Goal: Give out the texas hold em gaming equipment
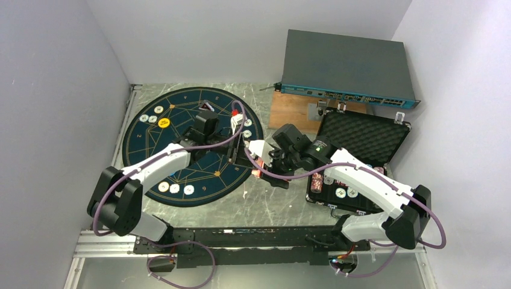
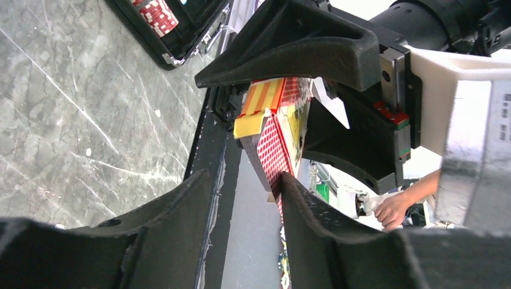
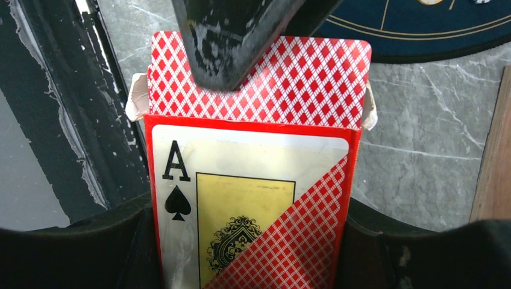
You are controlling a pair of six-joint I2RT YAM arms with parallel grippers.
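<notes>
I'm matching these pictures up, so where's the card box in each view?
Top external: card box at centre, just right of the navy mat.
Left wrist: card box upper centre, seen edge-on.
Right wrist: card box fills the middle, ace showing.
Shared landmark: grey marbled tabletop.

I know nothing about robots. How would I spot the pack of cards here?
Look between the round navy mat and the open black case, over the grey stone table: the right gripper holds the card box there. It is red-checked with an ace of spades on its front, while the chips nearby are small and round.
</notes>
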